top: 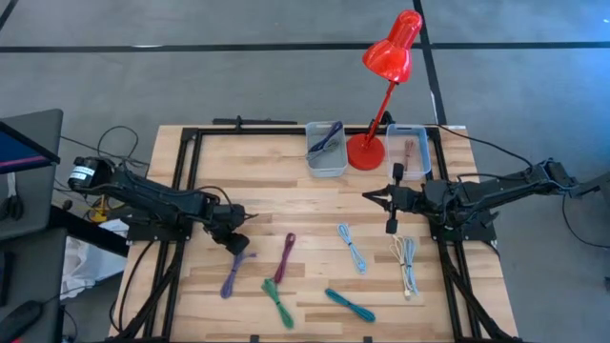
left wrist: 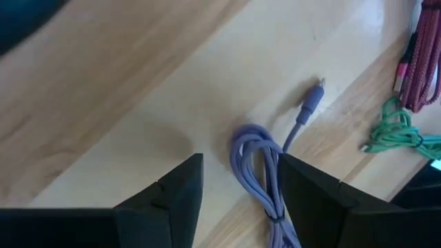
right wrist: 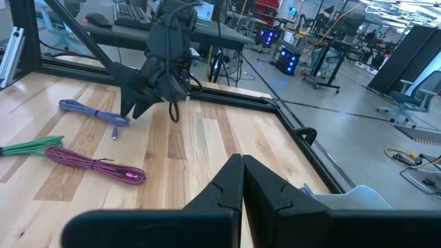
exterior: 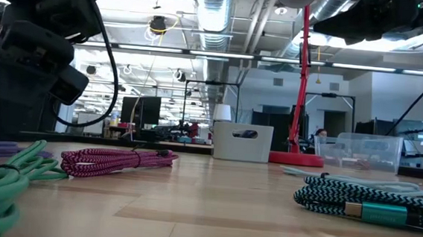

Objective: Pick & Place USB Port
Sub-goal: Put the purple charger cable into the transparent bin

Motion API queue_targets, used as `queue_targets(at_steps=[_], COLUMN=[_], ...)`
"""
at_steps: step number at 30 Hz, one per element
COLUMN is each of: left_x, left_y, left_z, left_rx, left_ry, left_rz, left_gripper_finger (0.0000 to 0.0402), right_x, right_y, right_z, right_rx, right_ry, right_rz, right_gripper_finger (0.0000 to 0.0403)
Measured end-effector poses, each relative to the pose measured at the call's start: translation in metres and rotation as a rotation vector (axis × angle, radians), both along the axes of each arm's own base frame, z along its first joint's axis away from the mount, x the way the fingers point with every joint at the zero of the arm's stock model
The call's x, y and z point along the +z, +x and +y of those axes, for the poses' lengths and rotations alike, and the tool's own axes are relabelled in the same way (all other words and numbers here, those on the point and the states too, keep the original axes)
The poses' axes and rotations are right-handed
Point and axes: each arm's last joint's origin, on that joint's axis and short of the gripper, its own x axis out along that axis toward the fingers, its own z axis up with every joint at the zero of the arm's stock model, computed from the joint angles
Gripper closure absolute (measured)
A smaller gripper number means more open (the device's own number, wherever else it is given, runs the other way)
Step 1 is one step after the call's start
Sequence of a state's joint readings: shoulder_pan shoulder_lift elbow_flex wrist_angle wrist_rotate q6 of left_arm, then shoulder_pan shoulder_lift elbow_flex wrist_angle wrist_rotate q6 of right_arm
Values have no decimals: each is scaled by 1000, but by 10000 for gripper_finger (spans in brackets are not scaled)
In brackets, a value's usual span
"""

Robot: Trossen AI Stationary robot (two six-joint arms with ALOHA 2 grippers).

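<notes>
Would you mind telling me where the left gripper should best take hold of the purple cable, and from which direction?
Judging by the left wrist view, grip the purple cable across its bundled loops, coming straight down from above. It lies flat on the table. The open left gripper already straddles the loops; the single plug end looks thinner and more likely to slip.

Lighting: ceiling strip lights (exterior: 201, 54) glaring bright in the low view; near cables blurring; bench (top: 286, 181) evenly lit overhead, arms casting soft shadows.
</notes>
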State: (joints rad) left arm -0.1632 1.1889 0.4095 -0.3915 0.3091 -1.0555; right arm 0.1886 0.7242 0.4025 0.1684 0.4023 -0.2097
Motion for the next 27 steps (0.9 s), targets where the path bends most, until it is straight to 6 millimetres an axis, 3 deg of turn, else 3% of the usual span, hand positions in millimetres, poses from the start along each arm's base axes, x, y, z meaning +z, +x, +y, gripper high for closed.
queue_targets(at_steps=[18, 22, 27], left_x=[-15, -16, -17], left_y=[-7, -8, -9], left_z=[-11, -11, -10], left_rx=[22, 22, 24], left_ry=[-53, -50, -44], left_rz=[-58, -52, -44], left_gripper_finger=[243, 279, 357], right_x=[0, 0, 0], right_y=[0, 0, 0], right_z=[0, 0, 0], right_rx=[0, 0, 0], right_ry=[-2, -2, -2], right_rz=[0, 1, 0], right_gripper_finger=[402, 402, 402])
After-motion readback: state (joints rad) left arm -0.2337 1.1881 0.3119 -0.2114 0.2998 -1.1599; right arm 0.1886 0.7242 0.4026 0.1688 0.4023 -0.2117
